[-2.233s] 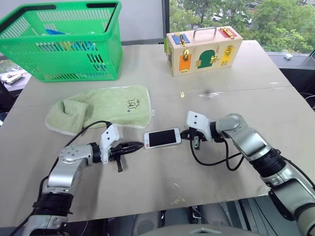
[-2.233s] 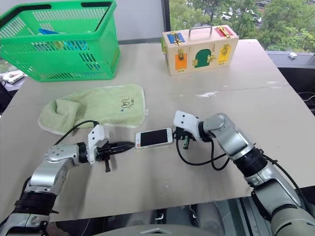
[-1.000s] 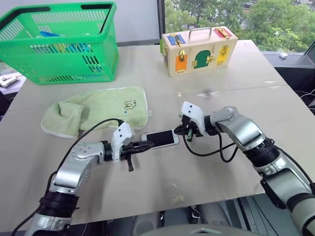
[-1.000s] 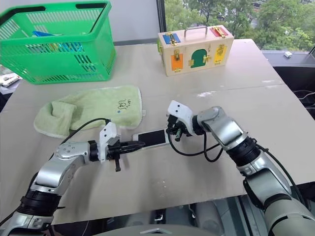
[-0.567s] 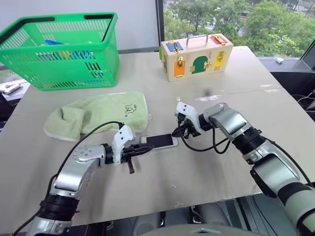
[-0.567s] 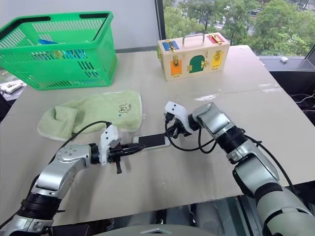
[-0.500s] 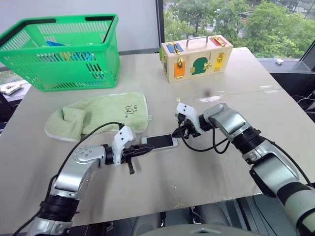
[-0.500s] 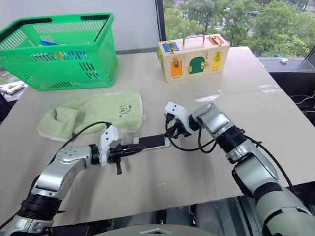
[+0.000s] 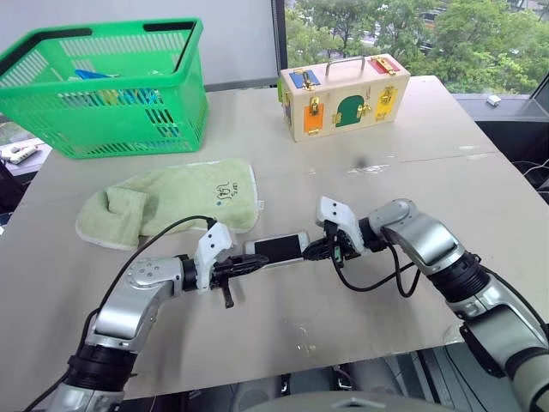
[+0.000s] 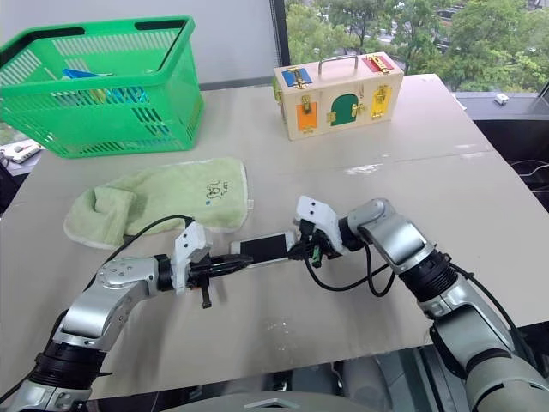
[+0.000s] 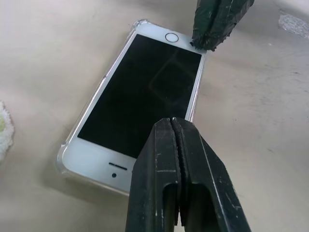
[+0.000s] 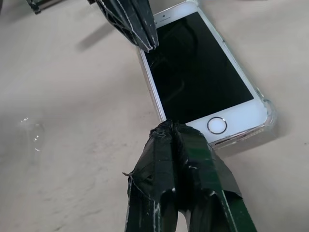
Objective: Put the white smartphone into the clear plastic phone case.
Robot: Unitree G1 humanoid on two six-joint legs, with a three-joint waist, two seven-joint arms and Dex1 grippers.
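Head view: the white smartphone is lying flat on the beige table, sitting in the clear plastic phone case, no readable branding. Both arms are reaching in low from either end.

Left wrist: left hand is pinched together at the phone's edge.

Right wrist: right hand is closed too, tip by the home button.

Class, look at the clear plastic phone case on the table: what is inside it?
The white smartphone lies screen-up in the clear plastic phone case, whose rim shows around its corners. The case's back is hidden beneath the phone.
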